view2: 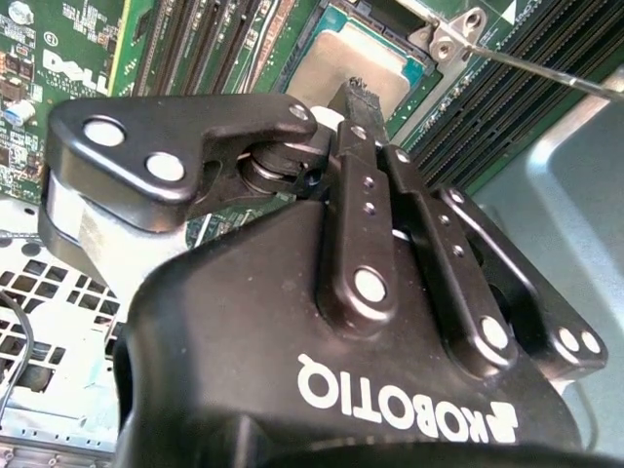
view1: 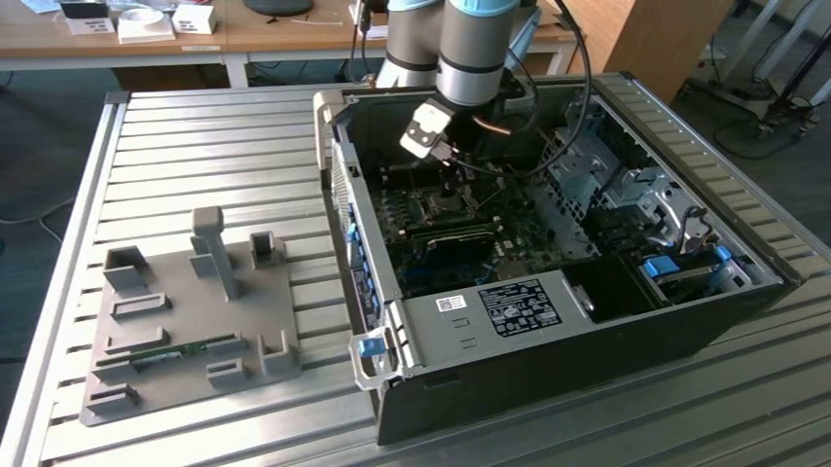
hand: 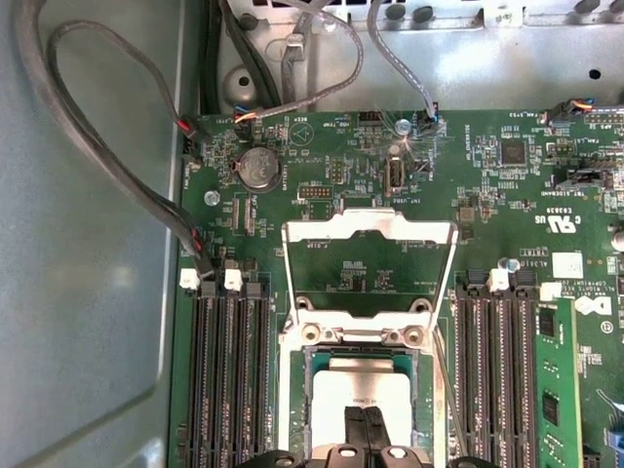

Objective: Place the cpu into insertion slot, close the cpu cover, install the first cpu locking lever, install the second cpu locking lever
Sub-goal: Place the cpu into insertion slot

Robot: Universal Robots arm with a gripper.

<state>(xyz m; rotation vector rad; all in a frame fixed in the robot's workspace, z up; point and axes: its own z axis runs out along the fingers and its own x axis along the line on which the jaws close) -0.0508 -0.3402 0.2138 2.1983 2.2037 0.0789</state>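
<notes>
The cpu [hand: 366,388], a silvery square chip, lies flat in the insertion slot [hand: 314,366] on the green motherboard; in the second wrist view the cpu [view2: 366,60] shows just beyond the fingertips. My gripper [hand: 366,429] is shut, with its two black fingers pressed together over the chip's top and nothing between them. The cpu cover [hand: 369,226] is a thin metal frame, swung open away from the socket. A thin wire lever [view2: 546,76] runs beside the socket, unlatched. In the exterior view the gripper [view1: 446,161] reaches down into the open computer case [view1: 585,331].
Black memory slots [hand: 229,380] flank the socket on both sides, the others [hand: 497,380] next to a green module. Grey cables [hand: 117,166] loop along the case wall. A grey fixture plate [view1: 195,321] lies on the slatted table at the exterior view's left.
</notes>
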